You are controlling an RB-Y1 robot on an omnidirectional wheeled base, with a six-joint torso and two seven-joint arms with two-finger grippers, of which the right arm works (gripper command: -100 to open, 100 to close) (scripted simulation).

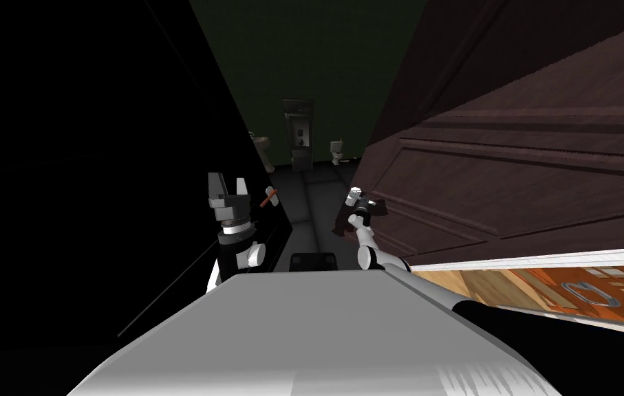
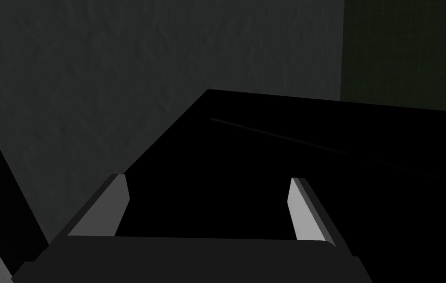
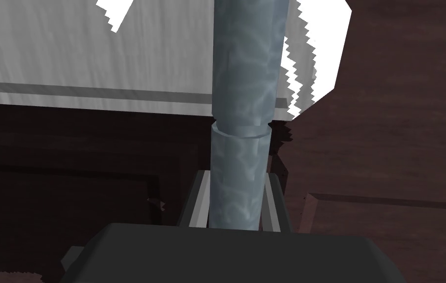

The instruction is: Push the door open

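Observation:
A dark brown panelled door (image 1: 510, 179) stands swung open at my right, its edge towards a dim room ahead. My right gripper (image 1: 364, 205) is at the door's edge, shut on the door handle (image 3: 240, 147), a grey-blue metal bar that runs up between its fingers (image 3: 196, 206). The brown door panel (image 3: 389, 123) lies right behind the bar. My left gripper (image 1: 228, 189) is raised at my left, open, with nothing between its fingers (image 2: 113, 201).
Through the doorway a dim green-walled room holds a sink (image 1: 261, 143), a tall dark unit (image 1: 298, 134) and a toilet (image 1: 337, 151). A small orange-handled thing (image 1: 270, 197) sticks out by the left jamb. A black area fills the left. Wooden floor (image 1: 551, 292) shows at my right.

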